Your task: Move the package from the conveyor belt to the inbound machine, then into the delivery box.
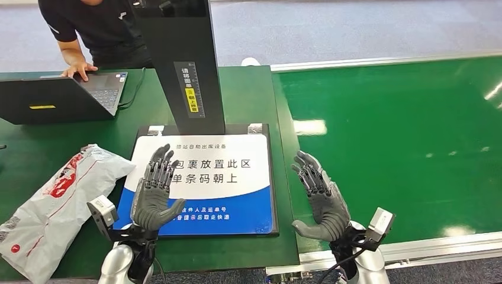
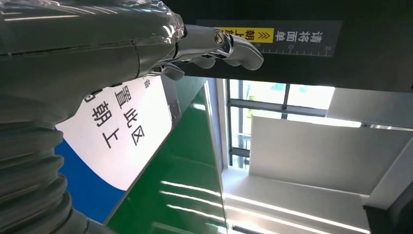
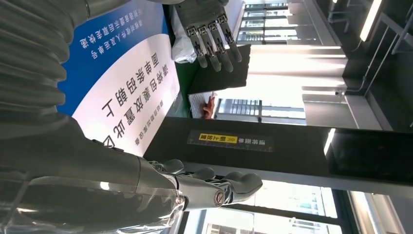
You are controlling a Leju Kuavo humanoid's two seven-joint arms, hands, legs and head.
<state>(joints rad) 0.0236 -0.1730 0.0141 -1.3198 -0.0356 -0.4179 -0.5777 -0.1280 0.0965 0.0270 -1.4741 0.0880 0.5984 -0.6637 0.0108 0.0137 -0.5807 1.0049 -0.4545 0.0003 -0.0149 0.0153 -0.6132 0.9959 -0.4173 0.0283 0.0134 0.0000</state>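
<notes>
Hands, both the left hand (image 1: pixel 155 192) and right hand (image 1: pixel 318 195), hover wide-fingered holding nothing, since the crinkled grey plastic mailer package (image 1: pixel 56 204) lies at the green table's (image 1: pixel 248 100) left edge beside the white-and-blue scanner pad (image 1: pixel 231 183), apparently awaiting pickup.

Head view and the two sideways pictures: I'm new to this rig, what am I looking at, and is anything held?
The head view looks down from the robot's body. Its left hand and right hand are raised, fingers apart, holding nothing. The left hovers over the inbound machine's pad, a white and blue sign plate under a black post. The package, a grey mailer bag, lies on the green table left of the pad. The conveyor belt runs on the right. A person works a laptop. The sideways pictures come from cameras at each wrist.
</notes>
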